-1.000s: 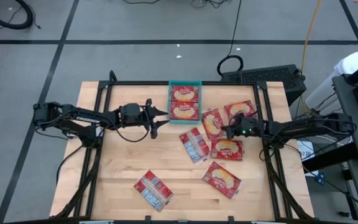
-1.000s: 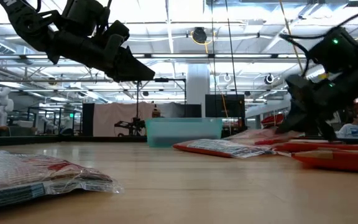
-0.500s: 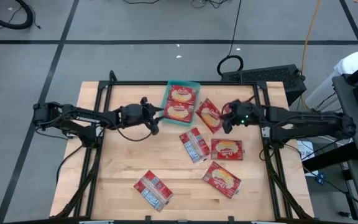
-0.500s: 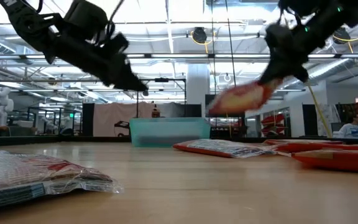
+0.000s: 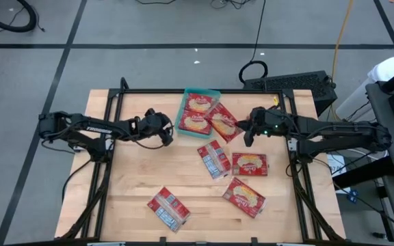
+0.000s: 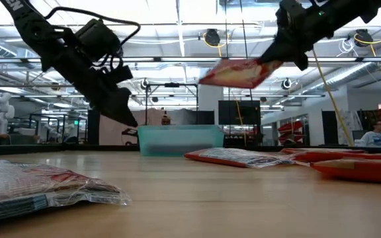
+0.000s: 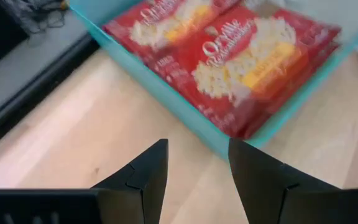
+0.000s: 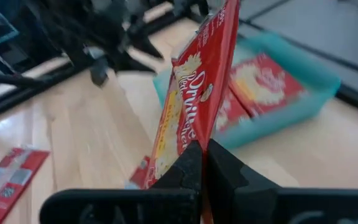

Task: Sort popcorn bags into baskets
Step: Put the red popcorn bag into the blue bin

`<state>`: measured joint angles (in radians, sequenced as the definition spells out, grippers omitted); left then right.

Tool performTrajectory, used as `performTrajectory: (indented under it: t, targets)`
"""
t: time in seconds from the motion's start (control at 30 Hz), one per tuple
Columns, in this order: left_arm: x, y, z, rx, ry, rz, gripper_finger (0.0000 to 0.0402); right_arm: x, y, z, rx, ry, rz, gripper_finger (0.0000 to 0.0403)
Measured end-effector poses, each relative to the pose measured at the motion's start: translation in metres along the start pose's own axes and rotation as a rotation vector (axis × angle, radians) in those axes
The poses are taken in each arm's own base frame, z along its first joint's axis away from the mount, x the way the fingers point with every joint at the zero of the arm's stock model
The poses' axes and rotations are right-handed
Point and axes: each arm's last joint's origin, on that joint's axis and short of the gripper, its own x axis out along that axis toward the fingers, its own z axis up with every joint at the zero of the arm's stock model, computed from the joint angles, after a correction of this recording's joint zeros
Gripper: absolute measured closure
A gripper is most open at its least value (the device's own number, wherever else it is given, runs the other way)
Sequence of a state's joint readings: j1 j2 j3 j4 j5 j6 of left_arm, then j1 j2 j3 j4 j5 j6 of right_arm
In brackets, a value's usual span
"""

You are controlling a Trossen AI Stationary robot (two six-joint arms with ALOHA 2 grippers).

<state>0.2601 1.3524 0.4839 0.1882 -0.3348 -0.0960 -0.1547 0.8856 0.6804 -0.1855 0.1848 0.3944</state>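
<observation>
A pale wooden table (image 5: 135, 178) stood on a grey floor, with a wide lit hall showing beyond it in the low view.

The right gripper (image 5: 246, 132), right of centre in the high view, was clamped tight on the edge of one popcorn bag (image 5: 221, 124), the packet pinched flat between the jaws. It hung clear of the table in the upper middle of the low view, reaching toward the teal basket (image 5: 180, 113), probably so it could be let fall inside. Its arm stretched away to the right edge of the table.

The left gripper (image 5: 163, 131), left of centre in the high view, held nothing. Its fingers (image 7: 143, 177) stood part-way apart, pointing at the near wall of the basket, perhaps waiting or steadying it. Its arm ran back to the table's left edge.

The carried bag was flat and red with a yellowish-white popcorn picture and white lettering. The basket, at the upper middle of the high view, already held two like packets side by side. Four more bags lay loose on the wood: three clustered right of centre (image 5: 249, 163) and one at the lower left of centre (image 5: 167, 208), its grey-white panel up.
</observation>
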Motion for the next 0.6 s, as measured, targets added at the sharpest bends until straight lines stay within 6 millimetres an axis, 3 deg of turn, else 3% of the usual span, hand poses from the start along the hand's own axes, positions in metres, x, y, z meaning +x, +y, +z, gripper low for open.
performTrajectory:
  t: [0.3, 0.6]
  targets:
    - [0.031, -0.004, -0.006, -0.026, -0.046, -0.079, 0.0229, -0.001, 0.004, 0.009, -0.047, -0.097, 0.040, 0.0402]
    - [0.027, -0.007, -0.004, 0.005, -0.054, -0.110, 0.0229, 0.003, 0.004, 0.009, -0.047, -0.102, 0.018, 0.0402]
